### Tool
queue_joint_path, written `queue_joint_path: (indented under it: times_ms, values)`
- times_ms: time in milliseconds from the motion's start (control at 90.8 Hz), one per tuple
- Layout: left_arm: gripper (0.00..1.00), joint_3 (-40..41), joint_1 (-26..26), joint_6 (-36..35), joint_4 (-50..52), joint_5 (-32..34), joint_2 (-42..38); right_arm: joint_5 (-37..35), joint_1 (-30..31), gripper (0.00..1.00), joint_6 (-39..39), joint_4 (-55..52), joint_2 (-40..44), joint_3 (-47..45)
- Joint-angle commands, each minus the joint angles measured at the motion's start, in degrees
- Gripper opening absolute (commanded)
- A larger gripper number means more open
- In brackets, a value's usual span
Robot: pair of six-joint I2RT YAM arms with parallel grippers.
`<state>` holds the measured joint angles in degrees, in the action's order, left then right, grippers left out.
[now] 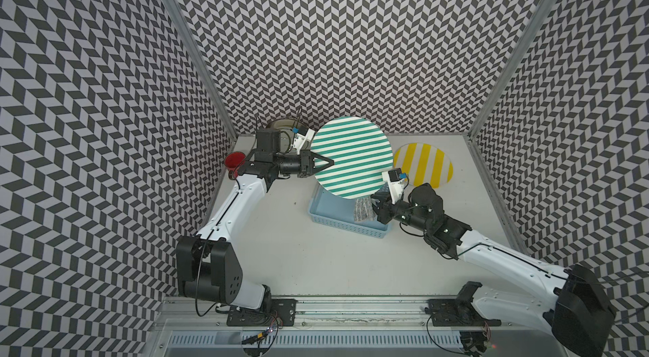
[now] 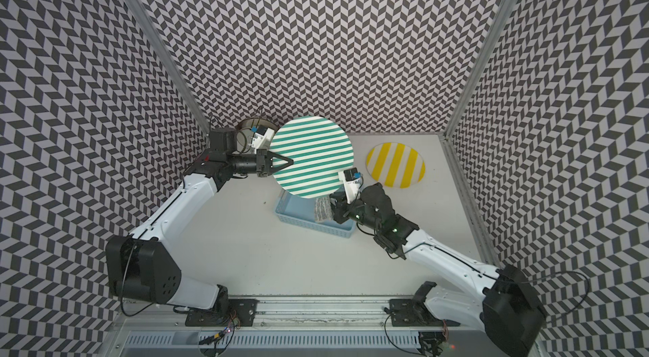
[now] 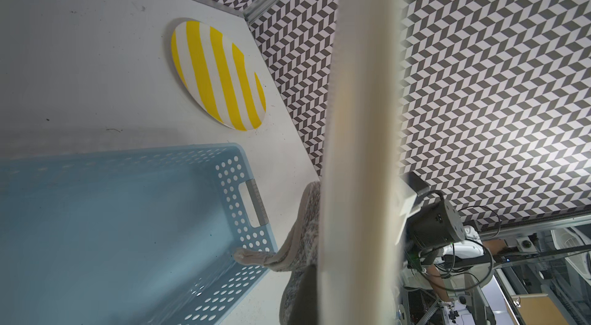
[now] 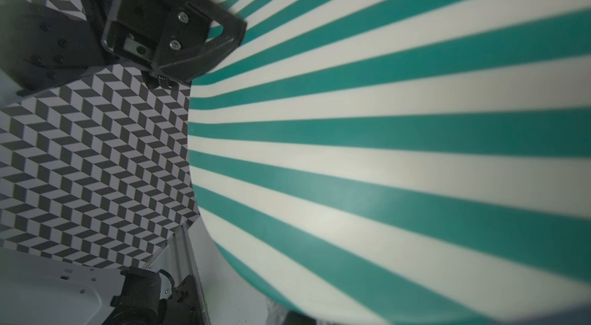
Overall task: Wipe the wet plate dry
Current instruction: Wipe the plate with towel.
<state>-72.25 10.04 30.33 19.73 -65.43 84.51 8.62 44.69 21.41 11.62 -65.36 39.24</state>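
Right gripper (image 1: 376, 205) tips partly hidden under green-striped plate (image 1: 353, 156), closed on grey cloth (image 1: 363, 210) at plate's 5 o'clock. Left gripper (image 1: 326, 161) clamps rim, 9 o'clock.

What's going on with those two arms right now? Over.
Left gripper shut on green striped plate, held above blue basket. Right gripper shut on cloth, at plate's near edge. Yellow plate lies aside, not blocking.

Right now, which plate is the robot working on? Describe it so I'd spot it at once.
On the white table, find the blue basket near the middle. Held up above it in the left tool is the green-striped plate, its stripes thin; the yellow-striped plate lying flat nearby has broad stripes.
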Motion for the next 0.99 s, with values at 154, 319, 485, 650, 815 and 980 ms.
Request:
queue_joint_path:
  times_ms: [154,319,485,650,815,980]
  values:
    - [0.00,3.06,2.29,3.09,-3.44,4.87,0.54,-21.37,9.72,0.00,-10.85,15.92,-0.58,4.59]
    - [0.00,3.87,2.91,5.93,-5.40,1.83,0.63,-27.54,12.62,0.00,-12.55,18.92,-3.96,5.81]
    - [0.00,4.87,3.77,7.54,-6.85,0.86,0.26,-31.09,14.75,0.00,-13.70,21.96,-8.14,7.73]
    - [0.00,5.58,4.26,8.03,-7.44,0.74,0.10,-34.12,17.90,0.00,-16.85,25.43,-12.24,10.88]
    - [0.00,6.10,4.50,8.59,-8.13,0.52,-0.23,-34.97,19.21,0.00,-18.82,26.55,-16.55,15.69]
    - [0.00,6.86,4.63,9.01,-9.22,0.57,-1.02,-35.53,19.33,0.00,-20.00,26.99,-20.71,20.14]
